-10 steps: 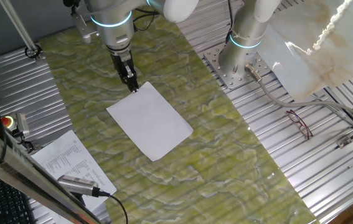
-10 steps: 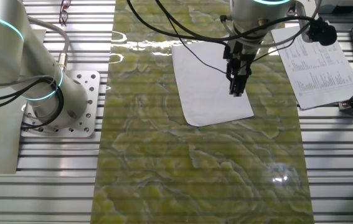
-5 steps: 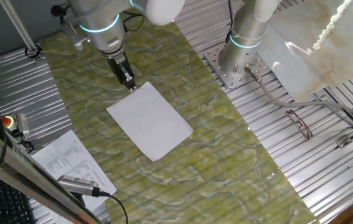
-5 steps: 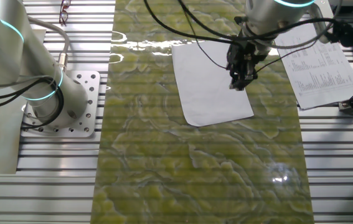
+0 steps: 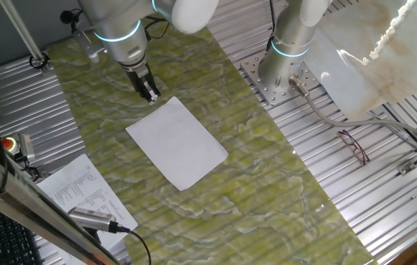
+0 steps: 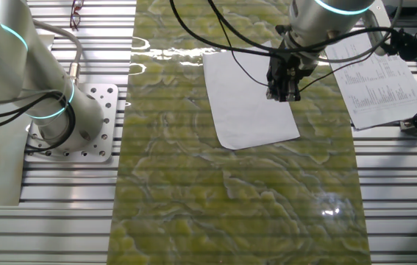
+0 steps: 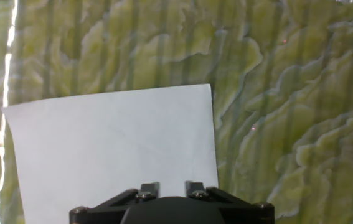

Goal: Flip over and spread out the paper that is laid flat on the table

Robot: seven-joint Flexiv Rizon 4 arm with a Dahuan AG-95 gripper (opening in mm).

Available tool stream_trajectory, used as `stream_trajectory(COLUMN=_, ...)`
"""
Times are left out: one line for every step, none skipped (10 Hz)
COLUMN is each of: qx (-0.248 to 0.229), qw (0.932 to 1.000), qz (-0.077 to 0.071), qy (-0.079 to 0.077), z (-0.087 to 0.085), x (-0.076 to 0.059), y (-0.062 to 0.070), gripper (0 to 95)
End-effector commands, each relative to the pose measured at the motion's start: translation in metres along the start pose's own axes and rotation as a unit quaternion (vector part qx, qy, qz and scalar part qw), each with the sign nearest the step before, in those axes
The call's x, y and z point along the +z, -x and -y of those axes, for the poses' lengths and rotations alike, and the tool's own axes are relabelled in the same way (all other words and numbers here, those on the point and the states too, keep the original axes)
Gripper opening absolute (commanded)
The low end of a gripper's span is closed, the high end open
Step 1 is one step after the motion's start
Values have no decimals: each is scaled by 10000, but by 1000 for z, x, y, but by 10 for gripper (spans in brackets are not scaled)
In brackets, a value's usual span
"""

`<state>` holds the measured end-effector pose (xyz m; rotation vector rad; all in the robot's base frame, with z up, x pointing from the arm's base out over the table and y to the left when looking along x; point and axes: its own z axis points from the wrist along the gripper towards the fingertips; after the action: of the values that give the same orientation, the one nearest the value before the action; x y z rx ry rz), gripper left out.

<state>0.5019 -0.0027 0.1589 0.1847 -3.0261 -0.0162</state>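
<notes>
The paper is a blank white sheet that lies flat on the green-yellow marbled table. It also shows in the other fixed view and fills the lower left of the hand view. My gripper hangs well above the table by the sheet's far corner, off the paper. In the other fixed view the gripper is over the sheet's right edge. In the hand view the gripper shows two short fingertips with a small gap and nothing between them.
A printed text sheet lies on the ribbed metal at the left, with a cabled silver device on it. A second arm's base stands beside the table. Glasses and a beige marbled slab lie at the right.
My gripper has lifted off the paper's corner and moved slightly away from the sheet. The paper has not moved.
</notes>
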Motion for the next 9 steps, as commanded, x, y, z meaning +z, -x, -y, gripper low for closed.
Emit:
stream_trajectory(qx=-22, qw=10000, qz=5, qy=8, z=0, x=0, y=0, gripper=0)
stream_trajectory(qx=-47, qw=10000, qz=8, qy=15, z=1, x=2, y=0, gripper=0)
stream_trajectory(qx=-74, qw=10000, qz=21, qy=18, z=1, x=5, y=1, gripper=0)
stream_trajectory(qx=-86, qw=10000, qz=35, qy=17, z=2, x=8, y=2, gripper=0)
stream_trajectory(qx=-93, qw=9999, qz=34, qy=15, z=2, x=11, y=2, gripper=0)
stream_trajectory(qx=-115, qw=9999, qz=28, qy=13, z=3, x=17, y=4, gripper=0)
stream_trajectory(qx=-127, qw=9999, qz=43, qy=19, z=3, x=17, y=4, gripper=0)
stream_trajectory(qx=-154, qw=9998, qz=103, qy=24, z=3, x=17, y=4, gripper=0)
stream_trajectory(qx=-157, qw=9998, qz=146, qy=33, z=3, x=17, y=4, gripper=0)
